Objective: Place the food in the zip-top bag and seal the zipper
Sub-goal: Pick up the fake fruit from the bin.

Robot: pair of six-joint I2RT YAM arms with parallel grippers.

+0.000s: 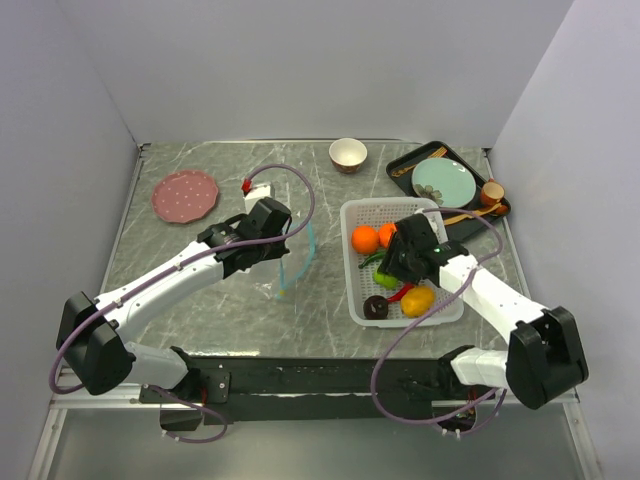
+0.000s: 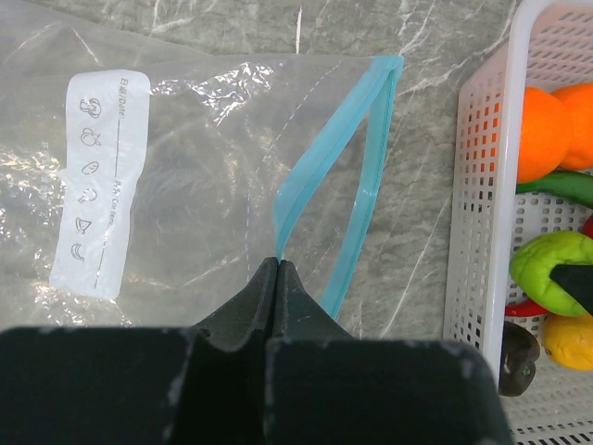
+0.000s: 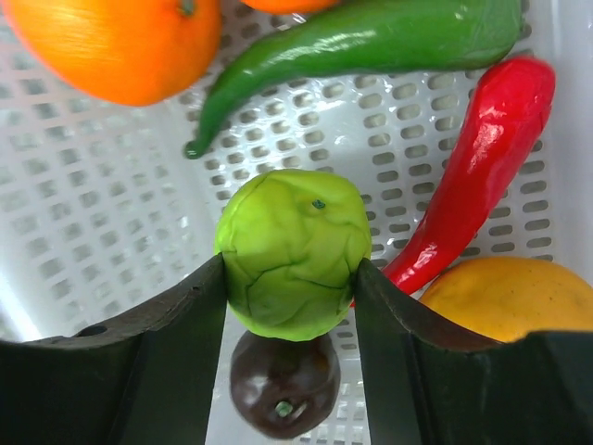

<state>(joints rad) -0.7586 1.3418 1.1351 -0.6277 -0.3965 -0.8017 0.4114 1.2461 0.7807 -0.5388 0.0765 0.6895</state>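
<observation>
The left gripper (image 2: 278, 267) pinches the bag's (image 2: 195, 167) zipper (image 2: 320, 162) tight; the right gripper (image 3: 291, 287) clamps the green fruit (image 3: 293, 236).

Two oranges (image 3: 111, 42) are counted beyond the right gripper (image 3: 291, 278). With them are one green chili (image 3: 371, 42), one red chili (image 3: 473, 176), one yellow fruit (image 3: 505, 297) and one brown piece (image 3: 283, 385). One green fruit (image 3: 292, 246) is held in its grip. One basket (image 1: 352, 215) is counted around them. One bag (image 2: 185, 167) is seen ahead of the left gripper (image 2: 278, 264). Farther off, one bowl (image 1: 347, 154), one pink plate (image 1: 185, 194), one teal plate (image 1: 444, 181), one tray (image 1: 408, 160) and one cup (image 1: 491, 192) are counted.
</observation>
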